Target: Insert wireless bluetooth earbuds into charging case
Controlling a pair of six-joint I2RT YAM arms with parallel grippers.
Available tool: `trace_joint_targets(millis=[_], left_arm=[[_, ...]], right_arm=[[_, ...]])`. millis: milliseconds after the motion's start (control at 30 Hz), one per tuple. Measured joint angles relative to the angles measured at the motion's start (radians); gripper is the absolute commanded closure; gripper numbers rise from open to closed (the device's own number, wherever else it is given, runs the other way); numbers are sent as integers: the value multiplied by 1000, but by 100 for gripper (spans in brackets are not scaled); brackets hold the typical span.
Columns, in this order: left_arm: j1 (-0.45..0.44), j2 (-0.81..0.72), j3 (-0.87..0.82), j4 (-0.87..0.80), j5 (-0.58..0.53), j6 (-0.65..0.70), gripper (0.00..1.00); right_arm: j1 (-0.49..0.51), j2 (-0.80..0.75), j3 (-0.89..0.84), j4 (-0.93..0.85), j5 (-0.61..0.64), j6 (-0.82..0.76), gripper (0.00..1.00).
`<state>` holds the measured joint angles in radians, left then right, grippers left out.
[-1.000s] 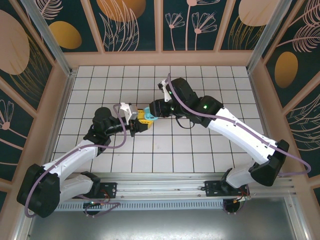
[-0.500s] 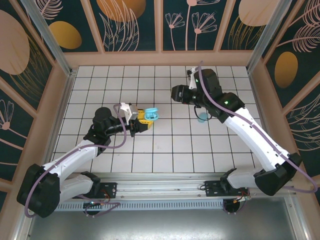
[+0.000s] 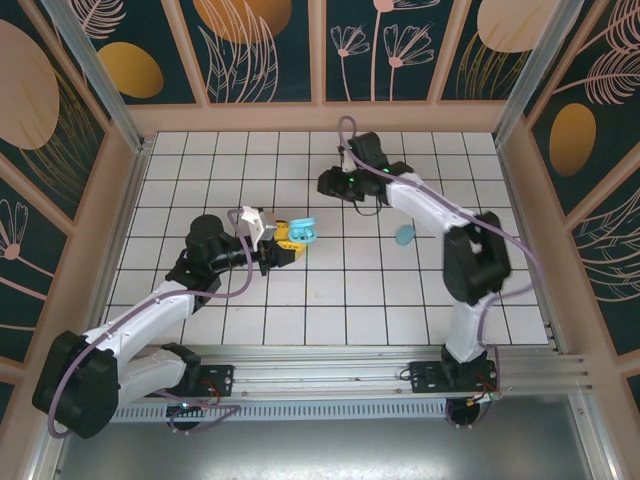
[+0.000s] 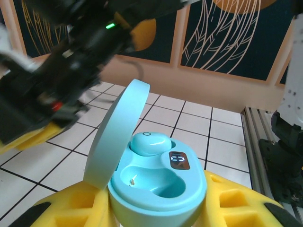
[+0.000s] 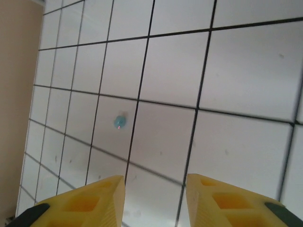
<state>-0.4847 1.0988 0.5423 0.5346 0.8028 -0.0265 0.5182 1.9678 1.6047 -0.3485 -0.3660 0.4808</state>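
Earbuds (image 4: pixel 149 143) lay apart: one sat in the open case (image 4: pixel 158 187) pinched by the left gripper (image 4: pixel 160 210), a second earbud (image 5: pixel 119 122) rested on the tiles (image 5: pixel 236 71) ahead of the empty, parted right gripper (image 5: pixel 155 196).

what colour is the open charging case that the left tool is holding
Light blue: the charging case shows best in the left wrist view.
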Motion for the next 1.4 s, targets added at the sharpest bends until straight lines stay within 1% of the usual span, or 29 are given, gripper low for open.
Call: trace_joint_targets(millis=[133,200,333,433,767,1000,1400], left_arm=[[0,-18,0,-20,-3,5,100],[0,-28,0,-24,-3,6,100],[0,-49,0,-39,-6,7,100],[0,-61,0,-46,-8,7,100],[0,-91,0,-68,-11,7,100],[0,-96,0,-69,-11,7,100],[0,-116,0,-76,-11,8,100]], right_arm=[[32,241,265,-28,-28,-4,64],[57,335,390,-51,-34,-3,64],[113,481,602,-89,-55,6,66],[149,542,686,-108,-63,29,67],[195,599,701,-127,-42,84,68],[221,605,701,-129,22,119,68],[255,618,700,-147,93,163,69]])
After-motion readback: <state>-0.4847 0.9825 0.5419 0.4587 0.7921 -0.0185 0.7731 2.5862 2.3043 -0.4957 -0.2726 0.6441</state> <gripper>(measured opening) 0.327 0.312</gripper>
